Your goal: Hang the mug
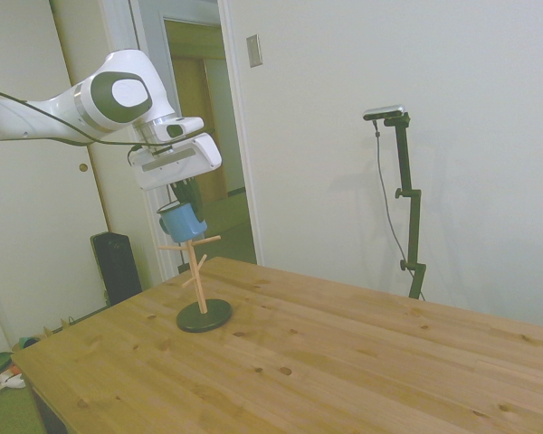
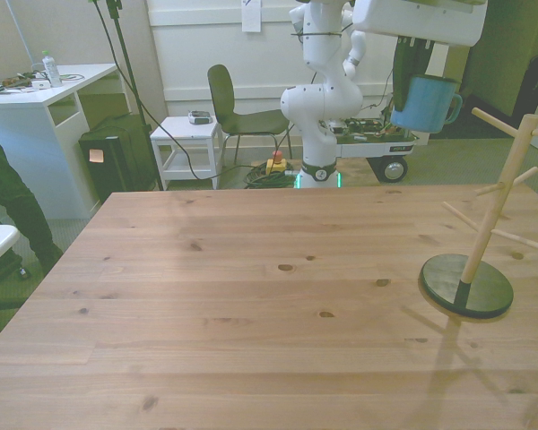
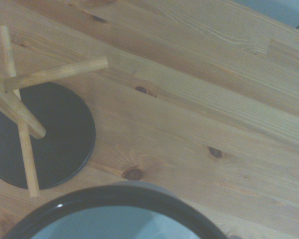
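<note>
table [image 2: 251, 296]: broad wooden top, bare planks across most of it; wide open room on the front view's left and toward its near edge.
arm [image 1: 90, 104]: white, reaching in high above the table.
mug tree [image 2: 484, 237]: wooden post with slanted pegs on a round dark base, standing near the table's edge on the front view's right.
gripper [image 2: 411, 72]: fingers closed on the mug's rim.
mug [image 2: 423, 103]: light blue, white inside, thin dark rim, loop handle turned toward the tree; held in the air, level with the top pegs, just beside them, not touching.
</note>
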`<act>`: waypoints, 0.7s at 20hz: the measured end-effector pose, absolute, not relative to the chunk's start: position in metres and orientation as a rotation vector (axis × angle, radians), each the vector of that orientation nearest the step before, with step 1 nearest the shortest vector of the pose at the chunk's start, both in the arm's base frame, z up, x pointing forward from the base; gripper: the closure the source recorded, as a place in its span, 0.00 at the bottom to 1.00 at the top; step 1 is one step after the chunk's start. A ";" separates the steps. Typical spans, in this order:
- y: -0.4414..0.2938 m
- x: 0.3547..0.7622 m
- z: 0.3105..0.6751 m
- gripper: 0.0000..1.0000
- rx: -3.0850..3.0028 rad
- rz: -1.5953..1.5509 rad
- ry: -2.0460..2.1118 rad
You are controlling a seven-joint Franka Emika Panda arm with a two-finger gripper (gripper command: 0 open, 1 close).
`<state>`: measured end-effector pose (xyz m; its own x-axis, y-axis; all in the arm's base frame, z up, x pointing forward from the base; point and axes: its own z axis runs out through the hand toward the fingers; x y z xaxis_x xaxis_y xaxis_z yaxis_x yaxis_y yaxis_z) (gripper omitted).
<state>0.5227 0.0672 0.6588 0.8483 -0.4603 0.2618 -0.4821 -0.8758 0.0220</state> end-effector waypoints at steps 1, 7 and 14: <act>0.068 0.523 0.659 1.00 2.937 0.384 -0.748; 0.073 0.524 0.660 1.00 2.937 0.388 -0.756; 0.088 0.527 0.654 1.00 2.944 0.378 -0.749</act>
